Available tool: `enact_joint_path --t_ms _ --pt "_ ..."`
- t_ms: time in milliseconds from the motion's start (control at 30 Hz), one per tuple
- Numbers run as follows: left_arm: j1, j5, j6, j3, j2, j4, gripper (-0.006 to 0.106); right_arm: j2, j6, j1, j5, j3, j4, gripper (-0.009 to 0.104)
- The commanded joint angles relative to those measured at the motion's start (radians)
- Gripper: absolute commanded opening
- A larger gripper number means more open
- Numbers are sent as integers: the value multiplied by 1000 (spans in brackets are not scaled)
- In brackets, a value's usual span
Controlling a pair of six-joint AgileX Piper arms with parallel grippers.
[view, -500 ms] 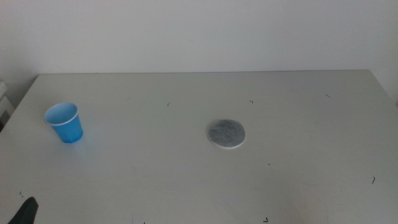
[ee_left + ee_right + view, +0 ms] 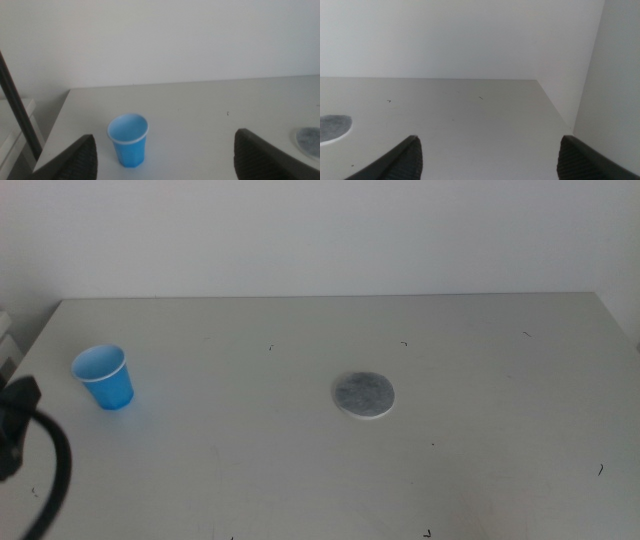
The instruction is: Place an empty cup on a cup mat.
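The blue cup (image 2: 103,377) stands upright and empty at the table's far left, and the left wrist view shows its pale inside (image 2: 128,140). The round grey cup mat (image 2: 363,395) lies flat near the table's middle, well apart from the cup; its edge also shows in both wrist views (image 2: 307,140) (image 2: 332,127). My left gripper (image 2: 167,162) is open, jaws wide apart, short of the cup and facing it with nothing between them. The left arm (image 2: 14,425) shows at the picture's left edge, just below the cup. My right gripper (image 2: 487,162) waits open off the right side.
A black cable (image 2: 55,480) loops from the left arm over the table's front-left corner. The table's left edge (image 2: 52,135) runs close beside the cup. A white wall (image 2: 615,85) rises past the table's right edge.
The left arm has come up from the bottom-left corner along the left edge, closer to the cup. Cup and mat have not moved.
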Motion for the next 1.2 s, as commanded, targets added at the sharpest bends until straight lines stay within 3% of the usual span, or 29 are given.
enact_joint_path --t_ms 0,600,733,967,1167 --pt "1 -44 -10 -139 98 -10 103 -19 -8 2 -78 -12 -9 94" --pt "1 607 -11 -956 616 -10 103 -19 -8 2 -78 -12 -9 94" --pt "2 668 -18 -1048 699 -10 103 -19 -8 2 -78 -12 -9 94" --pt "10 684 -94 -1106 818 90 103 -19 -8 2 -78 -12 -9 94" --pt "81 683 -116 -1109 903 66 103 -19 -8 2 -78 -12 -9 94"
